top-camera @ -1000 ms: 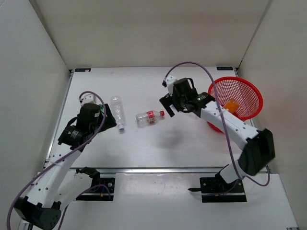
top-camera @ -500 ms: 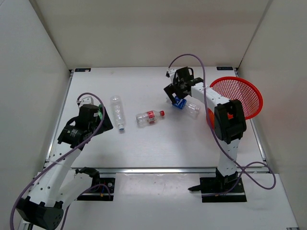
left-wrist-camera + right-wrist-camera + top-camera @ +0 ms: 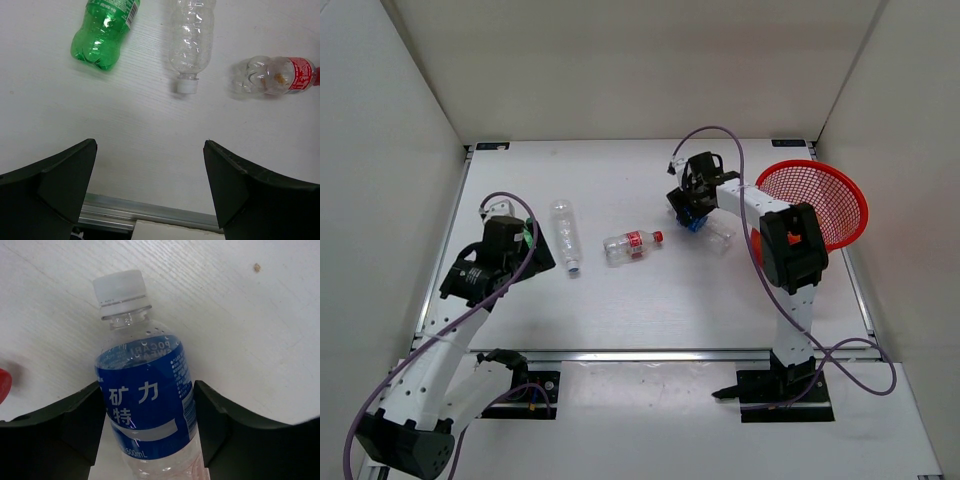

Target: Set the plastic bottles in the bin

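Note:
My right gripper [image 3: 694, 206] is down at the table's back middle, shut on a clear bottle with a blue label [image 3: 142, 395] and a white cap [image 3: 121, 290]; both jaws press its label. The bottle [image 3: 708, 222] lies flat, left of the red mesh bin [image 3: 830, 205]. A clear bottle with a red label [image 3: 632, 245] lies at the centre. A plain clear bottle [image 3: 564, 235] and a green bottle [image 3: 102, 35] lie at the left, just beyond my open, empty left gripper [image 3: 542, 252]. In the left wrist view, the clear bottle [image 3: 190, 40] and the red-label bottle [image 3: 272, 75] show ahead of the left gripper [image 3: 150, 150].
White walls close in the table on three sides. The aluminium front edge [image 3: 145, 210] runs just below my left gripper. The right arm's upper link [image 3: 790, 255] stands in front of the bin's left side.
The right arm swung back toward the far middle and came down over the blue-label bottle, and its jaws closed on it. The left arm barely moved.

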`<state>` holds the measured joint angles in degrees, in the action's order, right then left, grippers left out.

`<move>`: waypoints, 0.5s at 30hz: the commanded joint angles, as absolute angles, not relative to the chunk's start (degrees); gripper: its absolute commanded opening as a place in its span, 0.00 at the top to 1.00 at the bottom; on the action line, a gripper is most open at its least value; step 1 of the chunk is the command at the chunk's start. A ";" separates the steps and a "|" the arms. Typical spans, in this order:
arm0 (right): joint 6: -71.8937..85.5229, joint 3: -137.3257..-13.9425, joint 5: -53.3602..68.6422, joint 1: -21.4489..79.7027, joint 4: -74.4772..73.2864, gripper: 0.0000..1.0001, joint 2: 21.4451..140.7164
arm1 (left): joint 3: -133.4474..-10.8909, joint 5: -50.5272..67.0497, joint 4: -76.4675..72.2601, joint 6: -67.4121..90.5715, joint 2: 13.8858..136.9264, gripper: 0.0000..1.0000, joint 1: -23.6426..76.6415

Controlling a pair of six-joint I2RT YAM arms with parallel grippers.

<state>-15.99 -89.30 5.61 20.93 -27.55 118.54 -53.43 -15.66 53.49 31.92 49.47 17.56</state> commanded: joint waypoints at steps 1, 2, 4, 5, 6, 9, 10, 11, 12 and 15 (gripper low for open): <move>-15.29 -89.21 3.79 20.92 -23.91 0.43 116.73 | -55.37 -15.91 53.09 31.73 47.99 0.01 17.31; -15.12 -89.21 2.91 20.74 -23.65 0.52 115.59 | -55.02 -15.82 53.17 31.82 47.38 0.01 17.23; -15.03 -90.43 2.55 20.92 -24.61 0.58 113.74 | -55.28 -15.73 53.35 31.82 47.11 0.01 17.14; -14.94 -92.01 2.64 20.57 -25.48 0.63 112.08 | -55.11 -15.47 53.70 31.73 47.28 0.02 17.05; -14.77 -93.94 2.90 20.39 -26.97 0.65 111.45 | -55.02 -15.56 53.70 31.47 46.85 0.02 16.96; -13.54 -98.33 3.17 21.53 -28.39 0.66 104.35 | -54.85 -14.77 53.79 31.12 47.20 0.01 16.96; -13.10 -100.09 2.82 21.79 -28.56 0.66 103.20 | -55.10 -14.24 53.35 31.20 47.37 0.02 17.05; -11.96 -100.80 1.33 22.49 -28.74 0.66 100.23 | -55.11 -14.24 52.74 30.94 47.72 0.01 17.14; -12.30 -101.59 0.10 23.02 -29.09 0.65 97.24 | -55.11 -13.37 52.56 30.85 47.90 0.01 17.31; -11.34 -101.60 -4.99 22.77 -28.57 0.66 90.20 | -54.84 -12.40 51.86 30.50 48.60 0.02 17.23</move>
<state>-13.17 -98.17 0.10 22.44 -30.37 100.66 -53.43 -14.33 53.43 31.38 48.27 17.34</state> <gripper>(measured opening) 0.594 0.986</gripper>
